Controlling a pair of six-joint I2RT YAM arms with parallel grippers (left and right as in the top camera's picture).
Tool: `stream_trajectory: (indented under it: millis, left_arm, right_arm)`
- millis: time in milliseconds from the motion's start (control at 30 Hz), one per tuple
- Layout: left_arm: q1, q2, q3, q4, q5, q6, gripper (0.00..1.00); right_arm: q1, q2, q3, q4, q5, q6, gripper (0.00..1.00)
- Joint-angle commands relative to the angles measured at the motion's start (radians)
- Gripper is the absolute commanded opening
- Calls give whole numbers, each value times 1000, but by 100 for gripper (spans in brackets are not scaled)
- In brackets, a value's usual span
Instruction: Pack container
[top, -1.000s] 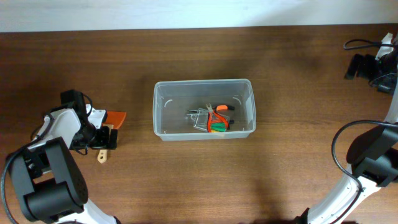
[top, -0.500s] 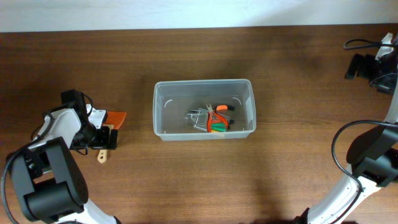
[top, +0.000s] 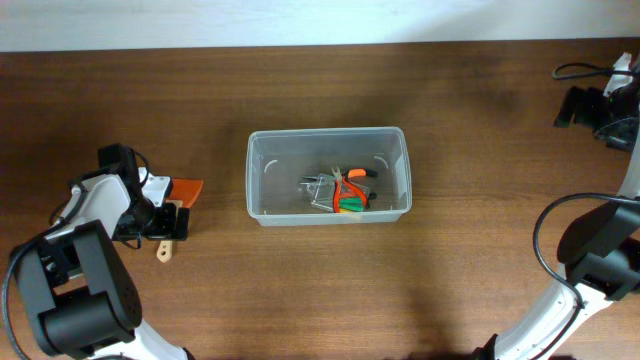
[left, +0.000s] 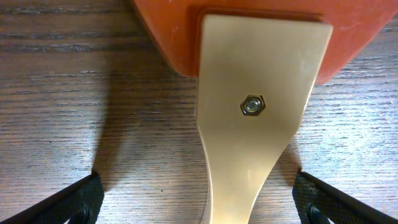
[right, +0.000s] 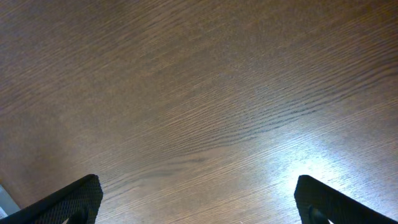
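The clear plastic container (top: 328, 176) sits at the table's middle and holds an orange-handled tool (top: 350, 190) with metal and green parts. At the far left lies a scraper with an orange blade (top: 186, 188) and a pale wooden handle (top: 166, 247). My left gripper (top: 172, 221) is open and straddles that handle, close above the table. In the left wrist view the handle (left: 255, 124) with its small nut runs between the two fingertips, which stand apart from it, and the orange blade (left: 174, 31) is at the top. My right gripper (right: 199, 205) is open and empty over bare wood.
The right arm (top: 610, 100) is at the far right edge near black cables (top: 580, 72). A pale wall edge (top: 300, 20) runs along the table's back. Bare brown wood surrounds the container.
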Motion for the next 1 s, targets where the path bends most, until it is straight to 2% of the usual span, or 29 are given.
stream_trajectory:
  millis: [0, 200, 300, 400, 633, 800, 967]
  left_arm:
    - [-2, 43, -9, 2, 82, -10, 99]
    - [-2, 43, -9, 5, 101, -10, 97]
    - [-2, 43, -9, 7, 101, -10, 71]
    - [-2, 43, -9, 7, 101, -10, 62]
    - [-2, 43, -9, 7, 101, -10, 59]
    - [-2, 43, -9, 7, 101, -10, 46]
    - [-2, 43, -9, 6, 101, -10, 47]
  right_arm:
    - [5, -9, -4, 0, -2, 5, 99]
    - [5, -9, -4, 0, -2, 5, 99]
    - [5, -9, -4, 0, -2, 5, 99]
    - [5, -9, -4, 0, -2, 5, 99]
    - [5, -9, -4, 0, -2, 5, 99]
    - [5, -9, -4, 0, -2, 5, 99]
    - [5, -9, -4, 0, -2, 5, 99]
